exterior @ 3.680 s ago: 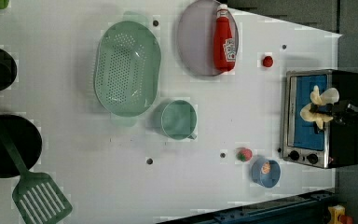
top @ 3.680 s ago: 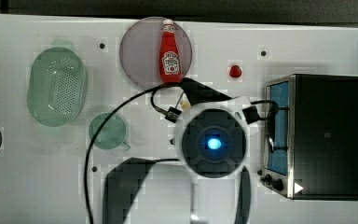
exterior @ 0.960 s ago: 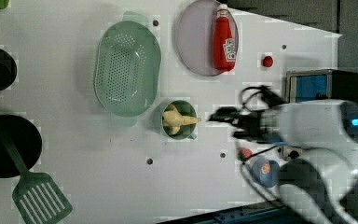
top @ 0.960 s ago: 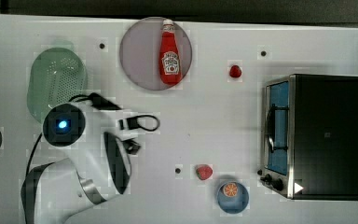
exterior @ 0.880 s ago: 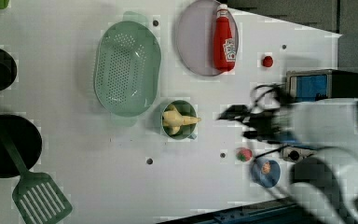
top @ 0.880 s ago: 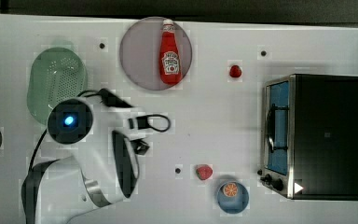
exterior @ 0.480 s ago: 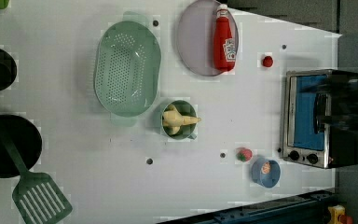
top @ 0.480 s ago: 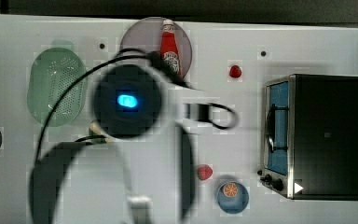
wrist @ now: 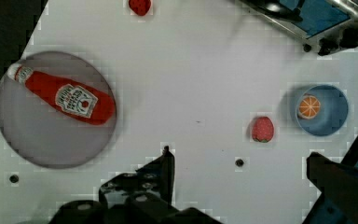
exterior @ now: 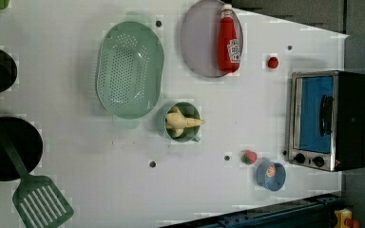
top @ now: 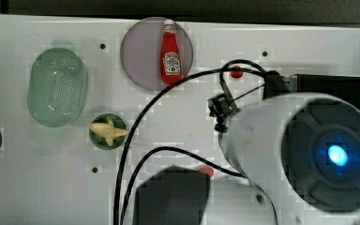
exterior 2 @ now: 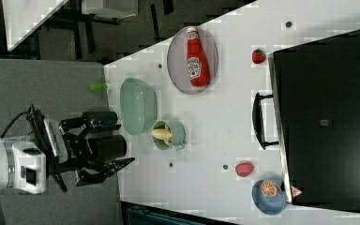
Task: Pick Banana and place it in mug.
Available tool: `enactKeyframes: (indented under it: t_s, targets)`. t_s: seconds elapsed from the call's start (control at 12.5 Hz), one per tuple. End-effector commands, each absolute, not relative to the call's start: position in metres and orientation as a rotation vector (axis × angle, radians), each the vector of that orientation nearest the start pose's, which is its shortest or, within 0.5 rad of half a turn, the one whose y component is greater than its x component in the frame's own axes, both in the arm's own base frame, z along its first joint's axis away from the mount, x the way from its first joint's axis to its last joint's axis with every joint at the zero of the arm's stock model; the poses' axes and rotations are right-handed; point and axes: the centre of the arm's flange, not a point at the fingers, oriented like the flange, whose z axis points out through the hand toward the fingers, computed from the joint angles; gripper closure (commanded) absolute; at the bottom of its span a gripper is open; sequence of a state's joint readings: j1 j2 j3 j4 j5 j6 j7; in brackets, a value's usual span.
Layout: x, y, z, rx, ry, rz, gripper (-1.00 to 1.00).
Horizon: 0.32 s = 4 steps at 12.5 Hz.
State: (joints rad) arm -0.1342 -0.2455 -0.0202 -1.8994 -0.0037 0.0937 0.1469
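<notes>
The pale yellow banana (top: 107,131) lies inside the small teal-green mug (top: 97,140), with one end poking over the rim. It also shows in the mug (exterior: 193,135) as the banana (exterior: 181,120) in the left view, and as the banana (exterior 2: 162,135) in the mug (exterior 2: 177,133) in the right view. My gripper (exterior 2: 119,144) is open with nothing between its fingers. It hangs well away from the mug, high above the table. In the wrist view the gripper (wrist: 237,156) shows two spread fingers (wrist: 161,165) above bare table.
A green colander (exterior: 129,69) stands beside the mug. A ketchup bottle (exterior: 228,39) lies on a grey plate (exterior: 199,42). A toaster oven (exterior: 328,121), a strawberry (exterior: 248,157) and a blue bowl (exterior: 279,176) with an orange slice sit at the left view's right. My arm body (top: 304,154) and cables cover the top view's right.
The arm has drawn away from the mug toward the top view's right and now looms large there; it has left the left view. The banana stays in the mug.
</notes>
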Motion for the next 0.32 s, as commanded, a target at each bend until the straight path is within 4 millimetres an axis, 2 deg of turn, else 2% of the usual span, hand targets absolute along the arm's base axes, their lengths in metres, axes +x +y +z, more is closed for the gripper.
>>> enactKeyframes:
  t_s: [0.08, 0.32]
  targets:
    - [0.4838, -0.0323, 0.5863, -2.814, 1.458, 0.067, -1.00]
    - [0.4839, -0.0304, 0.5851, -2.818, 1.454, 0.071, -1.00]
